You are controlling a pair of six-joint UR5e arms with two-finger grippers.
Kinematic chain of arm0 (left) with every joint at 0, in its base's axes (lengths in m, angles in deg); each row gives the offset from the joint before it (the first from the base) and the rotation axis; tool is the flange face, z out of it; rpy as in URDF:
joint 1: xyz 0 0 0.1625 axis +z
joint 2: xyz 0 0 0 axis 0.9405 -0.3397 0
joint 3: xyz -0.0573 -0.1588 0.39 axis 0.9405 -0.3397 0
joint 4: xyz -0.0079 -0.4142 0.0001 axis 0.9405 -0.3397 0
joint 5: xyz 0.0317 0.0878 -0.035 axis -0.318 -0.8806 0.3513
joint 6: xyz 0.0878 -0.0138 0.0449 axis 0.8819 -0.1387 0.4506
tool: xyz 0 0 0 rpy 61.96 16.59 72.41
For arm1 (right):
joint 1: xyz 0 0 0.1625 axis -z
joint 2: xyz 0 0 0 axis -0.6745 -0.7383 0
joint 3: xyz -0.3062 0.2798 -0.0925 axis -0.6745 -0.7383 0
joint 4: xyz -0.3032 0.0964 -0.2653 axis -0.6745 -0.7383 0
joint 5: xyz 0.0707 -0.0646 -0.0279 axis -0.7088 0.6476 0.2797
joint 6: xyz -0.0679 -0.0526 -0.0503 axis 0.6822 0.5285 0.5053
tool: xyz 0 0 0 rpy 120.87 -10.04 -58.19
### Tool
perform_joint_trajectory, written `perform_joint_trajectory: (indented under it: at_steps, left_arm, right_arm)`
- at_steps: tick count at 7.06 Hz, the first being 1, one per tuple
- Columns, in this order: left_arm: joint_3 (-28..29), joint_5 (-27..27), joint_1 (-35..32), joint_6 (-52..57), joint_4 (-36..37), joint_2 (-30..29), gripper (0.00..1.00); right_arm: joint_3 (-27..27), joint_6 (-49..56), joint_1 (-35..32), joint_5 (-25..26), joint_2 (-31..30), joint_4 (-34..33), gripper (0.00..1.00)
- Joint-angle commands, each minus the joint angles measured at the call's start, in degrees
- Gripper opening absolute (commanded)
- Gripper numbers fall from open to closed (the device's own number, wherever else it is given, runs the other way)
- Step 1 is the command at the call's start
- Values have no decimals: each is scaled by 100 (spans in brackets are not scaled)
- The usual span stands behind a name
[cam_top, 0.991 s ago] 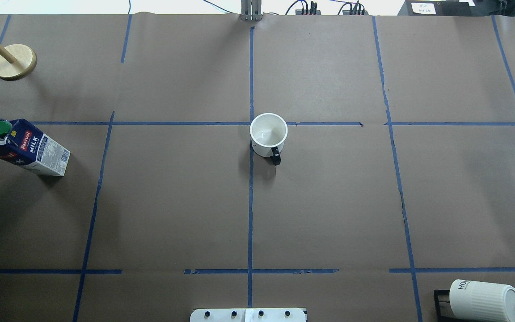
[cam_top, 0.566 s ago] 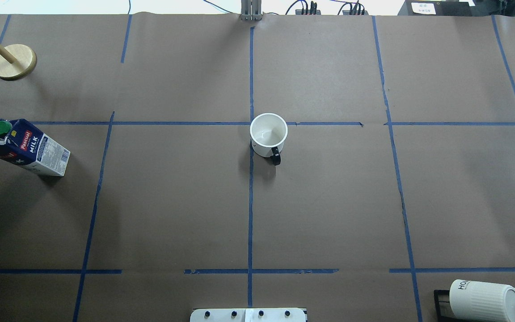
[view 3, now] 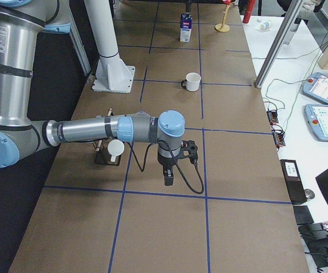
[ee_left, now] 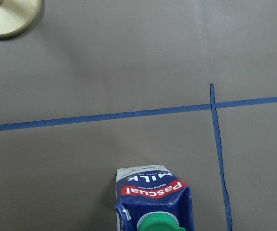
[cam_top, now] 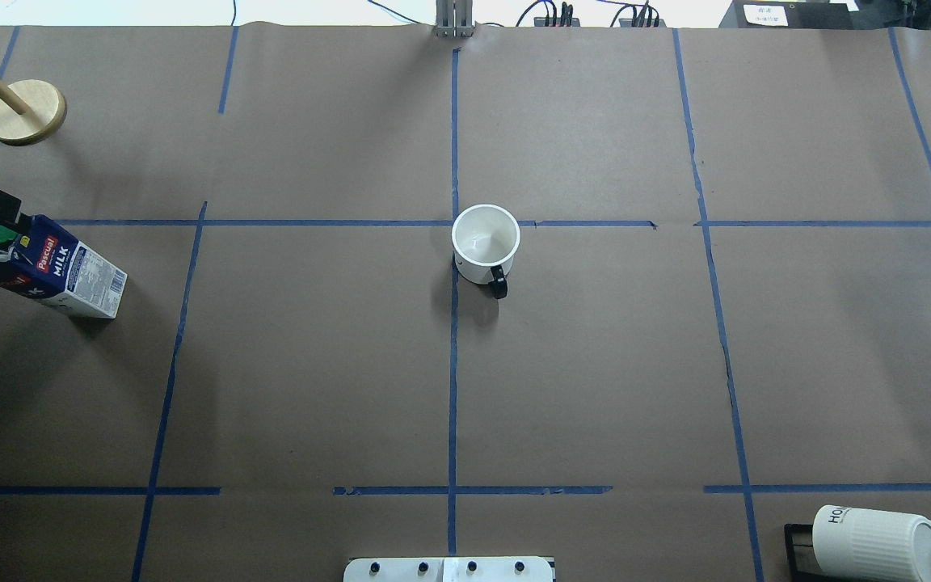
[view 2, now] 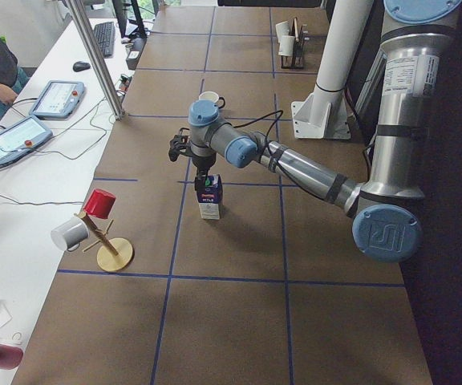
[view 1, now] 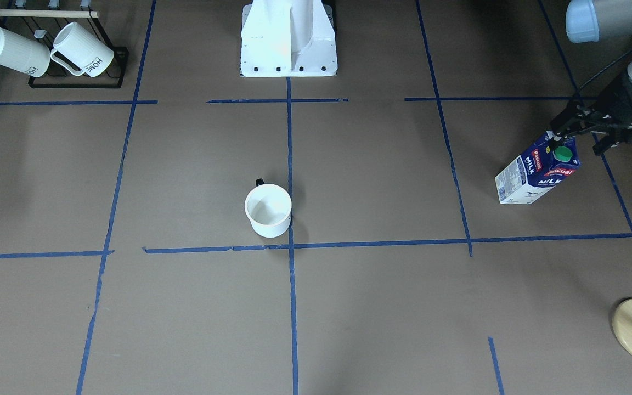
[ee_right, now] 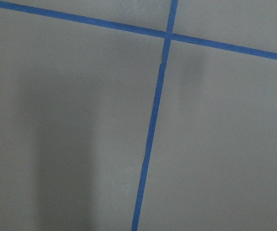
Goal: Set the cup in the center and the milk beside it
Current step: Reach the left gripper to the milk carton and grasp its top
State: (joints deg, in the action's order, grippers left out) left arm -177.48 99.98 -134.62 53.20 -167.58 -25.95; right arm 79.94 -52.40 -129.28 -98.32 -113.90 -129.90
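On my left wrist feed I saw the milk (ee_left: 153, 195) at the bottom edge, its green cap (ee_left: 160, 224) nearest, blue tape lines (ee_left: 129, 114) beyond it, and a round wooden base (ee_left: 7, 17) top left.

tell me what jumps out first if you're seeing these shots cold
The white cup stands alone right by the middle crossing of blue tape, handle towards the robot. Far off at the table's left end stands the blue milk carton, with the left claw poised just above its top.
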Motion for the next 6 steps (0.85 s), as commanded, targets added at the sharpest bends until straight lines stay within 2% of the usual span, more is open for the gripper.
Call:
perform_joint_trajectory:
  at_steps: [1,2,3,4,6]
  left_arm:
    - [234,-183,207,28,-38,-18,100]
    - [331,-184,277,11,-169,-36,91]
    - [428,-184,295,-24,-144,-201,49]
    - [429,-192,295,-24,-144,-211,41]
    - [333,-140,295,-42,-74,-307,40]
  right_arm:
    - [-16,8,-6,0,0,0,99]
    - [-16,8,-6,0,0,0,99]
    - [-25,8,3,0,0,0,99]
    - [-16,8,3,0,0,0,99]
    - [-16,8,3,0,0,0,99]
